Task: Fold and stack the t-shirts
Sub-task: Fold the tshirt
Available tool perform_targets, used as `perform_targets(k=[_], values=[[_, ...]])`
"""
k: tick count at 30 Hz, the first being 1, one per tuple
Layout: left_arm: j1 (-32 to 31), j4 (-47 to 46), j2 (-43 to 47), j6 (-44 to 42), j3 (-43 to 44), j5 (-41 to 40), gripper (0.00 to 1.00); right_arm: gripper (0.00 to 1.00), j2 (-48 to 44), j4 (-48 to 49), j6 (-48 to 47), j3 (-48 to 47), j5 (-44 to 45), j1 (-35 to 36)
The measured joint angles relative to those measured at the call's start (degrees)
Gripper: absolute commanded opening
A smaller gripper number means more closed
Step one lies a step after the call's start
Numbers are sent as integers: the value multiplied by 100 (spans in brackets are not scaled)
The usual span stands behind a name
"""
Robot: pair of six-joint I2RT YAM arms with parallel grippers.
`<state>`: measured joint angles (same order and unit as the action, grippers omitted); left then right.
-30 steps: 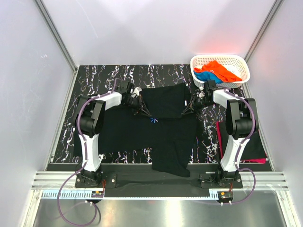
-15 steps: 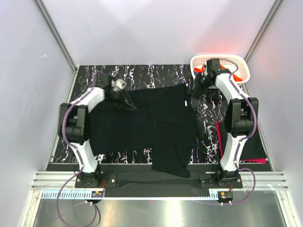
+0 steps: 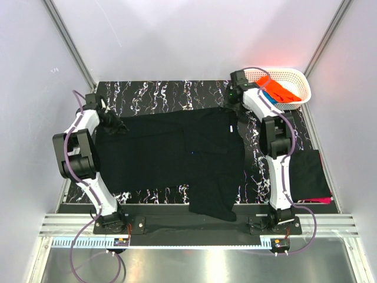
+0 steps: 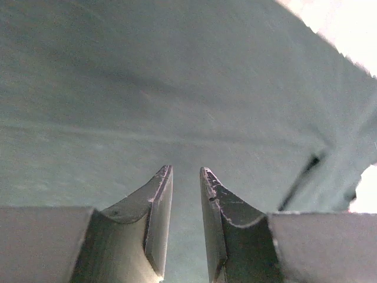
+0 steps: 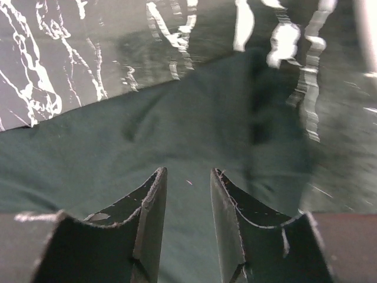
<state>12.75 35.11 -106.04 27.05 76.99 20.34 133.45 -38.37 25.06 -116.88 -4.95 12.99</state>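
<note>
We see left fingers point(image 4: 206, 177) and right fingers point(image 5: 217, 180) narrowly parted, gripping nothing, over the black shirt point(image 3: 177, 141) (spread on the counter point(image 3: 165, 91)).

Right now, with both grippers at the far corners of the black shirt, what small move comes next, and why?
Probably lower both grippers onto the cloth at its far corners to grip it. The left gripper and right gripper stand open with nothing between their fingers, and the black t-shirt lies spread out, so a fresh grasp for the first fold means getting down to the cloth.
</note>
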Motion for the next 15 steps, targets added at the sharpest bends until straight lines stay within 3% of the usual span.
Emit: perform_targets(k=[5, 15], values=[[299, -227, -299, 92, 107, -407, 30, 44, 485, -48, -63, -654, 262, 229], [728, -339, -1217, 240, 658, -387, 31, 47, 1353, -234, -186, -1799, 573, 175]])
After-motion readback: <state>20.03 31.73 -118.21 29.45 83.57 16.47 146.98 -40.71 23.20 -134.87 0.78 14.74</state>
